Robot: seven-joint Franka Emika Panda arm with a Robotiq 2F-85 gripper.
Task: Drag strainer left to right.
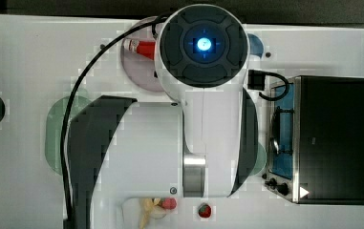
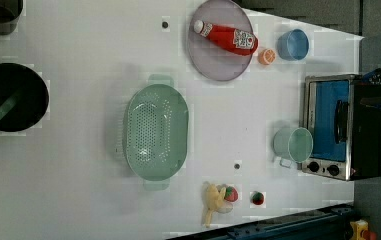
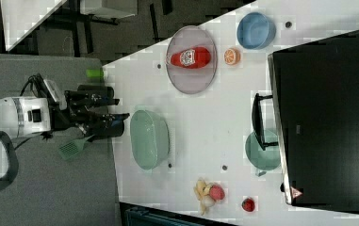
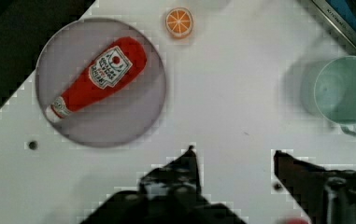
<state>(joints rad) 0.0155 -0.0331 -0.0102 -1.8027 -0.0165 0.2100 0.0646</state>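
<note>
Strainer [image 3: 149,139] on the table, apart from open, empty gripper [image 4: 234,161].

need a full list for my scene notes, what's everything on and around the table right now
strainer: 1, mint green, middle of the table, empty
plate: 1, grey, near the left view's top edge
ketchup bottle: 1, red, lying on the plate
orange slice: 1, orange, between plate and bowl
bowl: 1, blue, left view's upper right
mug: 1, mint green, beside the oven
toy oven: 1, black and silver, blue door, left view's right
toy food pile: 1, yellow and red, near the left view's bottom
strawberry: 1, red, beside that pile
pots: 2, black, left view's left and upper left
spatula: 1, green, standing in a black pot
gripper: 1, black, open, holding nothing
</note>
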